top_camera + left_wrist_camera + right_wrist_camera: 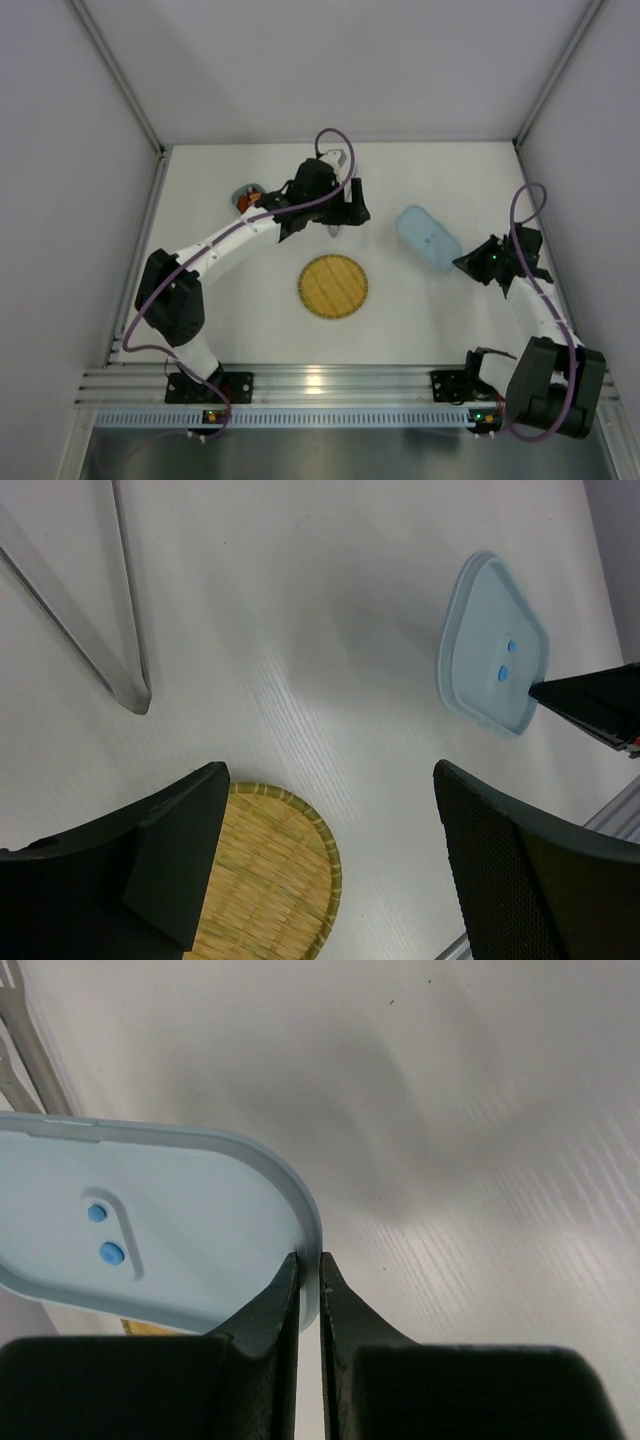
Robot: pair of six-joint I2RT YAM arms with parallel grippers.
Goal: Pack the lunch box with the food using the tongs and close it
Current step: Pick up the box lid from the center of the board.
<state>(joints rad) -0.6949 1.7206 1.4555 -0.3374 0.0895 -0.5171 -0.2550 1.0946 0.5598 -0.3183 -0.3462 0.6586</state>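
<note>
Top external shows the woven plate at centre. To its right the right gripper pinches the lid by its rim. The lunch box sits far left. The left gripper hangs spread beside the tongs. Carry the lid level and square it before pressing.

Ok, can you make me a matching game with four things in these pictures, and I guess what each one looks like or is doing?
Things:
1. lunch box lid
2. woven plate
3. tongs
4. left gripper

Descriptions:
A. silver, shaped like a narrow V
B. wide open, holding nothing
C. light blue, pinched at its rim by the right gripper
D. round and yellow

Pairs: 1-C, 2-D, 3-A, 4-B
</note>
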